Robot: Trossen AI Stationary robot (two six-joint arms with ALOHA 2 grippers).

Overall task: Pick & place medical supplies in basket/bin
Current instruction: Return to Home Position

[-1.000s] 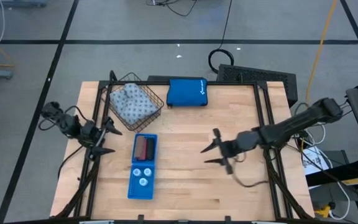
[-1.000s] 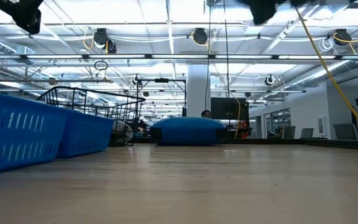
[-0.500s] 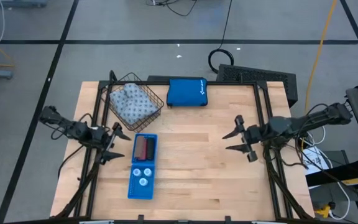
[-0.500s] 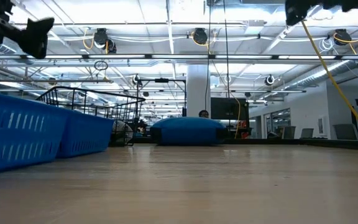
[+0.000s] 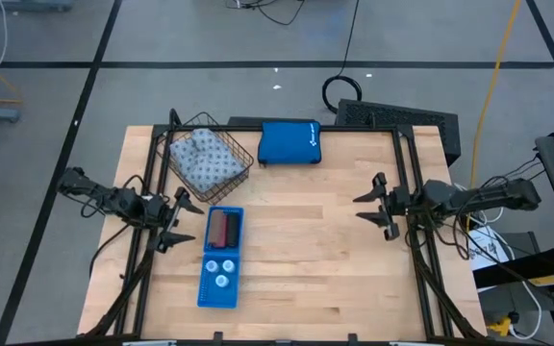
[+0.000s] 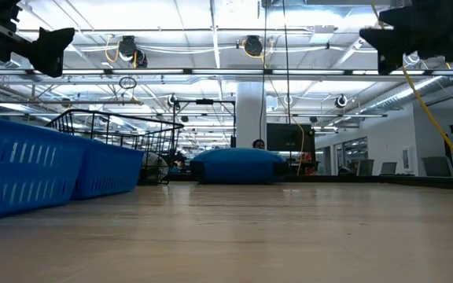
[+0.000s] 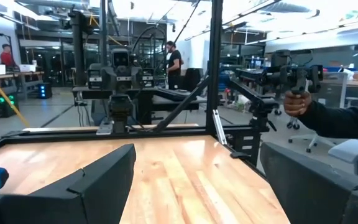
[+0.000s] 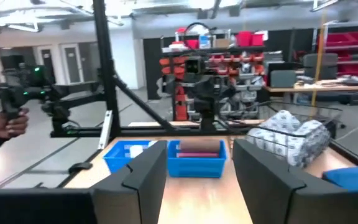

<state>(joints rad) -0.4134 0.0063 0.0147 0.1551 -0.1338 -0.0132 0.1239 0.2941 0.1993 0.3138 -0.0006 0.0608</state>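
Since the earlier frames, the right arm has drawn back from the middle of the surface [image 5: 306,279] to its right edge. The left arm has shifted only slightly at the left edge.

1. Left hand [image 5: 185,221]: it hovers at the left edge of the surface, just beside the blue tray [image 5: 203,288]. Its fingers are spread wide and the left wrist view shows nothing between them.

2. Wire-mesh basket [image 5: 239,146]: it stands at the far left corner. The grey-blue patterned fabric pack [image 5: 203,160] lies inside it and fills most of it. The deep basket likely suits this bulky, soft item.

3. Blue tray: it lies just nearer than the basket. The rolls [image 5: 223,227] sit in the far compartment and the three white discs [image 5: 221,281] in the near one. The low walls keep these small items from rolling off.

4. Blue zip pouch [image 5: 289,142]: it rests on the surface at the far edge, beside the basket. It is not among the supplies to be sorted.

5. Right hand [image 5: 359,207]: it hovers at the right edge, well apart from the tray. Its fingers are released and hold nothing.

No supply remains loose on the surface, so judge the sorting complete. Both hands sit empty at opposite edges, which fits a return to the rest pose.
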